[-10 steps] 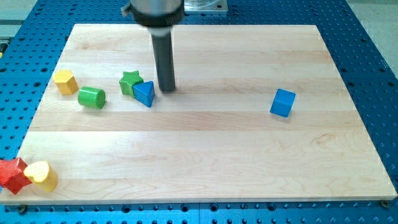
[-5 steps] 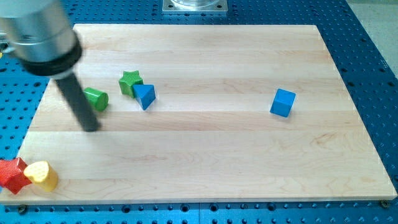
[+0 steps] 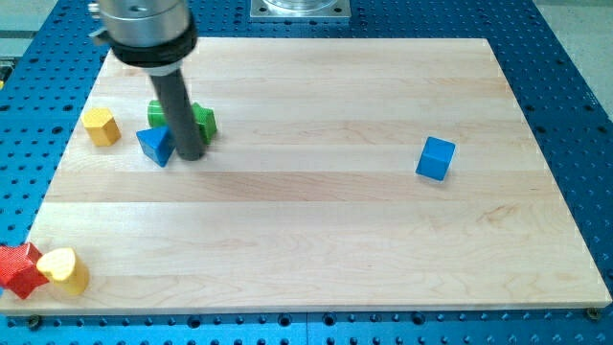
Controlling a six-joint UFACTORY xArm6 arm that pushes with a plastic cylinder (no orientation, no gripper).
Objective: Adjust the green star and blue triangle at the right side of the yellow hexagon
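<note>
The yellow hexagon (image 3: 101,126) lies near the board's left edge. The blue triangle (image 3: 153,146) lies just to its right and slightly lower. My tip (image 3: 190,157) rests on the board against the triangle's right side. A green block (image 3: 204,122), apparently the star, sits just right of the rod and above the tip, partly hidden by the rod. Another green block (image 3: 156,112), apparently the cylinder, shows behind the rod's left side, above the triangle.
A blue cube (image 3: 436,158) stands alone on the right half of the wooden board (image 3: 326,240). A red star (image 3: 17,270) and a yellow heart (image 3: 65,270) sit together at the bottom left corner.
The rod swung left, then came back right of the triangle. The blue triangle has slid left toward the hexagon. The green cylinder has shifted up. The green star has barely moved.
</note>
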